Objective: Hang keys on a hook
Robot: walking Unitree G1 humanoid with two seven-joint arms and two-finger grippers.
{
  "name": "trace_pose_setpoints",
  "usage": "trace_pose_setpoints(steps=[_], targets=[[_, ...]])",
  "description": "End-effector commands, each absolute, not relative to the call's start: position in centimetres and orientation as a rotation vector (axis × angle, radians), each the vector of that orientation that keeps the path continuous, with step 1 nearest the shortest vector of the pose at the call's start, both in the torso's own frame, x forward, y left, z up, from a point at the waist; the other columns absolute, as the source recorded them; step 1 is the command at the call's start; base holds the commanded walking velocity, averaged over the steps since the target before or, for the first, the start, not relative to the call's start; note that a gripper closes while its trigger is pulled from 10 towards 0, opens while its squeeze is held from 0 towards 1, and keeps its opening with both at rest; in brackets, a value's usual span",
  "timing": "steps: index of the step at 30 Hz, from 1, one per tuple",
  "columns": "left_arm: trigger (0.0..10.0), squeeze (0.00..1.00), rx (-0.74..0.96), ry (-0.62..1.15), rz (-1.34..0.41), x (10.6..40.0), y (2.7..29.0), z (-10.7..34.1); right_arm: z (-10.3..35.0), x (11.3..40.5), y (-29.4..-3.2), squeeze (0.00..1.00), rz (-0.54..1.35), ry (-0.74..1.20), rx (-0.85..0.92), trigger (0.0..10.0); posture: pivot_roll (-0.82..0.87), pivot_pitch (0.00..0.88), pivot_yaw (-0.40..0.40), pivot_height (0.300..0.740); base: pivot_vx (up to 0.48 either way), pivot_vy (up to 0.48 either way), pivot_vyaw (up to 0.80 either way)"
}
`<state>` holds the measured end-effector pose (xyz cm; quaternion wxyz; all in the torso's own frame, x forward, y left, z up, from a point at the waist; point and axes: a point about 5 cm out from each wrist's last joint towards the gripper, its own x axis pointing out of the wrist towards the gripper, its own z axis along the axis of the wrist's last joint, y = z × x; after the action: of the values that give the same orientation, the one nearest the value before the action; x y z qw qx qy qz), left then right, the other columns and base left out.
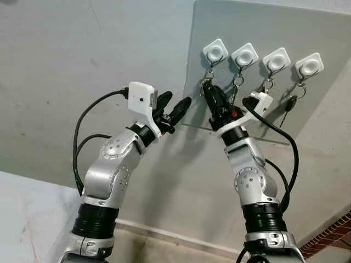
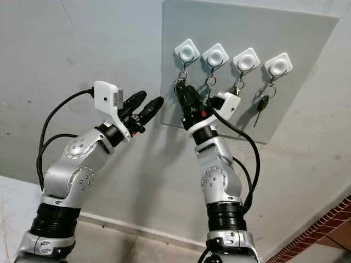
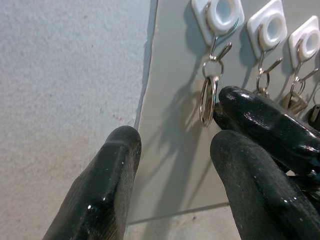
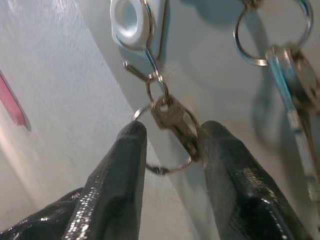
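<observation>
A grey board (image 1: 329, 33) on the wall carries a row of white hooks. From the leftmost hook (image 1: 215, 52) hangs a silver key (image 4: 172, 117) on a key ring (image 4: 165, 170), linked by a small ring to the hook's wire. My right gripper (image 1: 208, 89) is raised to that ring, open, its two fingertips either side of it; one finger (image 4: 220, 150) touches the key. My left gripper (image 1: 176, 107) is held up just left of the board's edge, open and holding nothing.
The other three hooks each hold keys, including a black-headed key (image 1: 290, 104) under the rightmost one. A black cable (image 1: 293, 153) loops off my right wrist. Bare wall lies left of the board; brickwork (image 1: 329, 235) shows low right.
</observation>
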<state>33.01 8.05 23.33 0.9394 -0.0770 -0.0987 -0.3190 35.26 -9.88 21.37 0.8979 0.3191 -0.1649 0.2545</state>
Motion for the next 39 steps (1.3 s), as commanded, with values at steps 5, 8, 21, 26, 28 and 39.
trace_pose_setpoints(steps=[5, 8, 21, 26, 28, 39], targets=[[10.0, 0.00, -0.143, -0.204, -0.623, 32.6, 8.2, 22.8, 21.3, 34.4, -10.2, 1.00, 0.532, -0.372, 0.589, 10.0, 0.05, 0.000, -0.043, 0.740, 0.000, 0.000, 0.00], [10.0, 0.00, -0.142, -0.200, -0.603, 32.5, 8.4, 22.5, 20.9, 34.0, -10.2, 1.00, 0.532, -0.371, 0.536, 10.0, 0.05, 0.000, -0.044, 0.740, 0.000, 0.000, 0.00], [10.0, 0.00, -0.187, -0.097, -0.411, 32.4, 10.2, 18.7, 17.0, 31.7, -12.4, 1.00, 0.392, -0.292, 0.395, 10.0, 0.04, 0.000, -0.039, 0.740, 0.000, 0.000, 0.00], [10.0, 0.00, -0.187, -0.067, -0.361, 32.3, 11.0, 17.5, 16.1, 31.0, -13.1, 1.00, 0.344, -0.271, 0.380, 10.0, 0.03, 0.000, -0.032, 0.740, 0.000, 0.000, 0.00], [10.0, 0.00, -0.190, -0.059, -0.341, 32.2, 11.4, 17.0, 15.7, 30.6, -13.5, 1.00, 0.322, -0.261, 0.371, 10.0, 0.03, 0.000, -0.032, 0.740, 0.000, 0.000, 0.00], [10.0, 0.00, -0.237, -0.010, -0.268, 32.2, 12.7, 14.6, 13.4, 28.5, -15.3, 1.00, 0.163, -0.200, 0.325, 10.0, -0.01, 0.000, -0.014, 0.740, 0.000, 0.000, 0.00]])
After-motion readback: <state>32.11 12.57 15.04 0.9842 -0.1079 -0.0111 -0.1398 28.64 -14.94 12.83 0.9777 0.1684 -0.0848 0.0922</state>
